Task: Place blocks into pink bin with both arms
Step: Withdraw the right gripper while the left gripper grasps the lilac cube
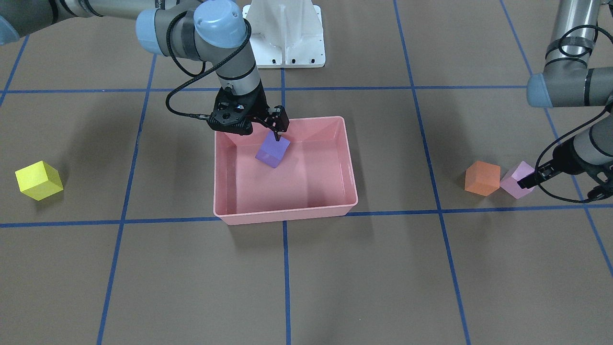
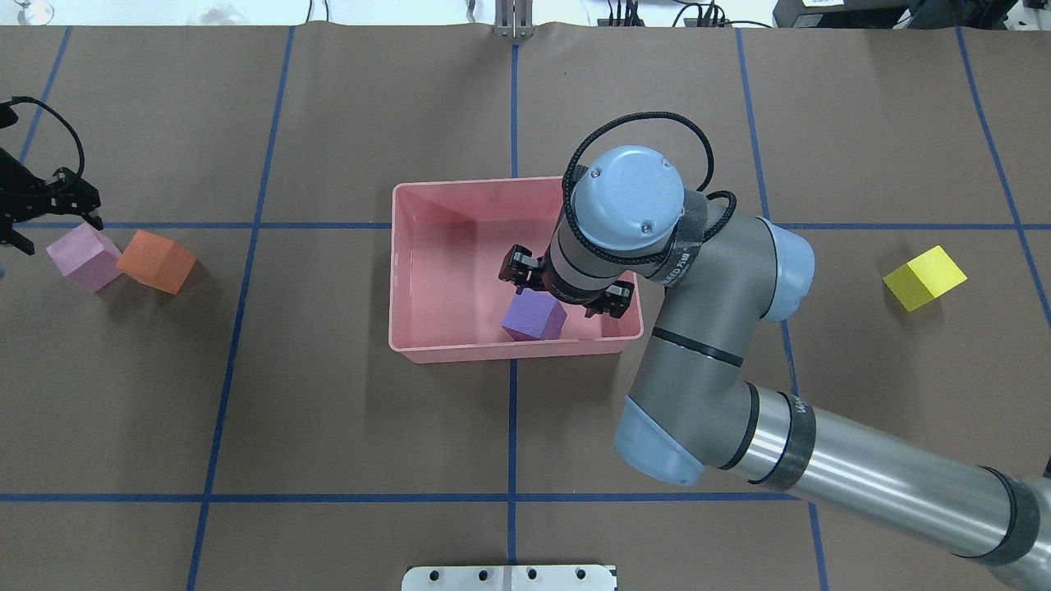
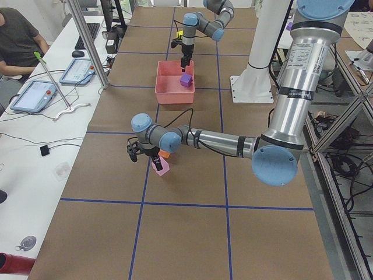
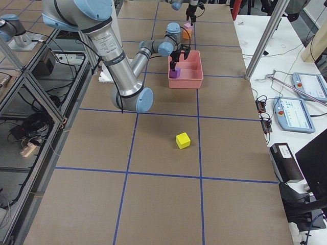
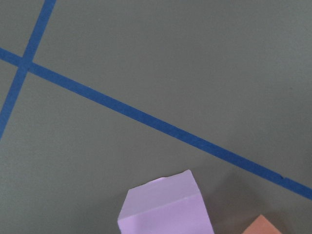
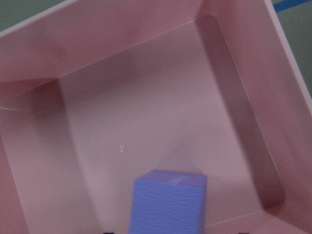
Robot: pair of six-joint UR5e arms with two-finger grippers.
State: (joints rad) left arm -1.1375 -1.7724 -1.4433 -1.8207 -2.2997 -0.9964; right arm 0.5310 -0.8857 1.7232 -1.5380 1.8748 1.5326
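Salmon-pink bin (image 1: 349, 158); purple block (image 1: 273, 151); yellow block (image 1: 38, 180); orange block (image 1: 482, 178); lilac block (image 1: 516, 178); brown blue-gridded table (image 1: 364, 278)

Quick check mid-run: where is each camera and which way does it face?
Front-facing: across the table, facing the robot; right gripper over pink bin.
Overhead: behind the robot, looking down; right arm over the bin.
Exterior left: near left arm.
Exterior right: near right arm.
Left wrist: pink-lilac block.
Right wrist: purple block.
Shared: the bin.
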